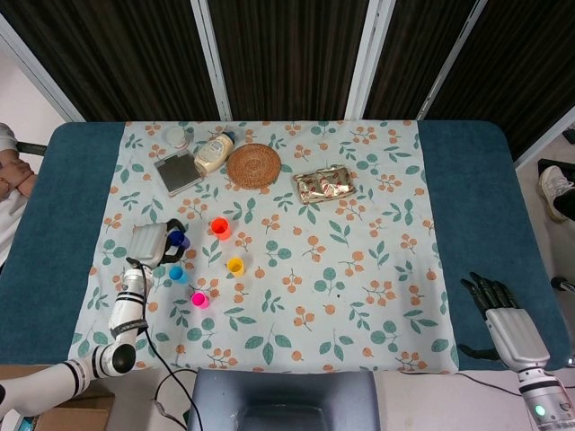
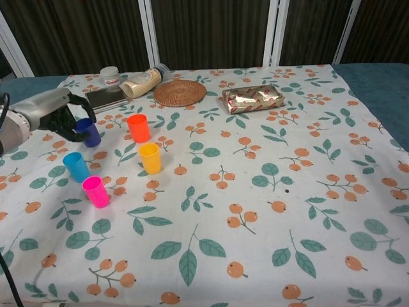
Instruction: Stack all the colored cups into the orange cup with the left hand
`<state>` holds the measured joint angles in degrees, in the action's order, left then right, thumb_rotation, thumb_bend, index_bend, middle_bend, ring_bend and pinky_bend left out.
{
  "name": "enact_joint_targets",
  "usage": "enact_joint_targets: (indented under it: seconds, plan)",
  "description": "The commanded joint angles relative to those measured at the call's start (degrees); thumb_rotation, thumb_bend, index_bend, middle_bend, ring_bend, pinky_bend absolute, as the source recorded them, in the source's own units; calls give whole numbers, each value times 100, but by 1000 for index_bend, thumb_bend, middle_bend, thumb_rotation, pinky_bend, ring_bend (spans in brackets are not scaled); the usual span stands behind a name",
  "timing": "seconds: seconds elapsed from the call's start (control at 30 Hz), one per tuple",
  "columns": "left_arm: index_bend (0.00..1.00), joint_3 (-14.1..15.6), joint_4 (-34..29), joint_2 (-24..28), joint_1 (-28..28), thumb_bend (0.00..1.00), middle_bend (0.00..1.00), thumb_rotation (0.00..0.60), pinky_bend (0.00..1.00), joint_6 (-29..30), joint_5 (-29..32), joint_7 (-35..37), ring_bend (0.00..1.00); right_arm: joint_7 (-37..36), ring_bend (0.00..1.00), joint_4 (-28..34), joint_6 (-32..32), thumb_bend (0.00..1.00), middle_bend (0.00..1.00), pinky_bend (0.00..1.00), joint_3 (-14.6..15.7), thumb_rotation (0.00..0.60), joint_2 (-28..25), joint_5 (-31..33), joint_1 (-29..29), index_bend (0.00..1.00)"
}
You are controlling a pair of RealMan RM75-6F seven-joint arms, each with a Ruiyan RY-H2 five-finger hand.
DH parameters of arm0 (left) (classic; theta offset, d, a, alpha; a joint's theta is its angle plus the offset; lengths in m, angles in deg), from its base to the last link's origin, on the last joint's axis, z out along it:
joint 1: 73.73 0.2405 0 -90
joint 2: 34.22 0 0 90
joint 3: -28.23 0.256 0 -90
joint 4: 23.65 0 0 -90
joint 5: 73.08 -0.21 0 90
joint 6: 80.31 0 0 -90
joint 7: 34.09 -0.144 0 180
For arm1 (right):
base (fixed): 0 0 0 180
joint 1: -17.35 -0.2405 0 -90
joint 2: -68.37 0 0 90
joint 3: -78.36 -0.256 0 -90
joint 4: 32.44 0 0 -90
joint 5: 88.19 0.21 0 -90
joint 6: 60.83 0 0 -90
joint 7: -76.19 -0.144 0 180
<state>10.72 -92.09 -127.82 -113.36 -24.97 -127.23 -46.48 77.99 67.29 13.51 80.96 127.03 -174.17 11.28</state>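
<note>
Gripping the dark blue cup (image 2: 89, 132), upright, the left hand (image 2: 59, 114) nears the orange cup (image 2: 138, 128).

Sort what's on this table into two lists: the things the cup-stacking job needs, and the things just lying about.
Job: orange cup; dark blue cup, gripped by the left hand; light blue cup; pink cup; yellow cup.

Lying about: woven coaster; shiny wrapped packet; cream bottle on its side; small white jar; flat dark case.
</note>
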Motion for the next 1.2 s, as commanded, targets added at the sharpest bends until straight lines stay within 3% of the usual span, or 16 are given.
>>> enact_joint_targets:
  seconds: [0.03,0.2,0.27,0.5,0.87,1.2]
  plan:
    - [530,-175,-201,57,-88,354,1000,600,1000,193,-96,27,1000,-4,0,0,-3,189,0,0,1,600,-1,-1,-1,0]
    - [527,-295,-318,50,-178,356,1000,600,1000,319,-111,-41,1000,-5,0,1,-16,189,0,0,4,600,-1,-3,-6,0]
    - [522,-456,-422,-80,-397,357,1000,600,1000,428,-114,-222,1000,-20,0,-1,-13,189,0,0,-3,600,-8,2,-8,0]
    - [522,-565,-235,-522,-733,357,1000,600,1000,606,115,-711,1000,-97,0,-7,-30,189,0,0,-3,600,-43,-2,-15,0]
    - [518,-489,375,-854,-873,362,1000,600,1000,415,327,-781,1000,-237,0,-25,-7,189,0,0,-32,600,-89,9,-15,0]
    - [509,-397,537,-946,-878,370,1000,600,1000,284,260,-637,1000,-149,0,-11,-32,189,0,0,-36,600,-53,44,-20,0]
